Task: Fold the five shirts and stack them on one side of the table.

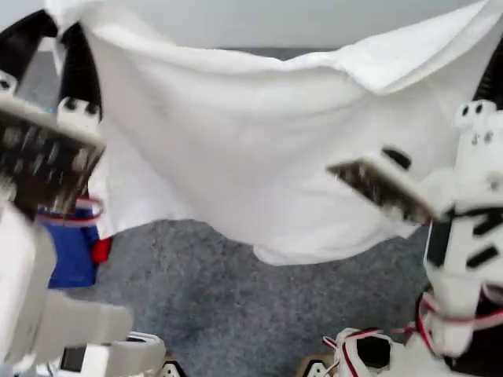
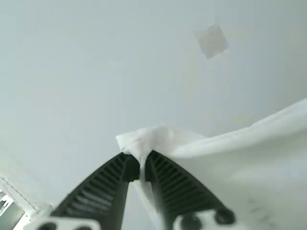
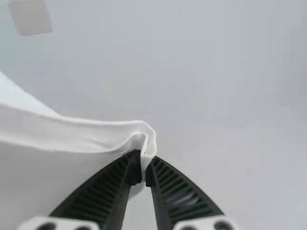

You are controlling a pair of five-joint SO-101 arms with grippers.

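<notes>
Left gripper (image 2: pixel 140 168) and right gripper (image 3: pixel 143 168) are pinching white shirt (image 1: pixel 259 149) aloft, screening table (image 1: pixel 196 306) far edge; blue cloth (image 1: pixel 71 263) lying at left edge

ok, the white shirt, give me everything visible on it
The white shirt is plain, soft-looking cloth, held up and spread wide. The left gripper pinches one bunched end of its top edge, the right gripper the other end. The top edge sags between them, and the lower edge hangs loose over the grey table.
</notes>
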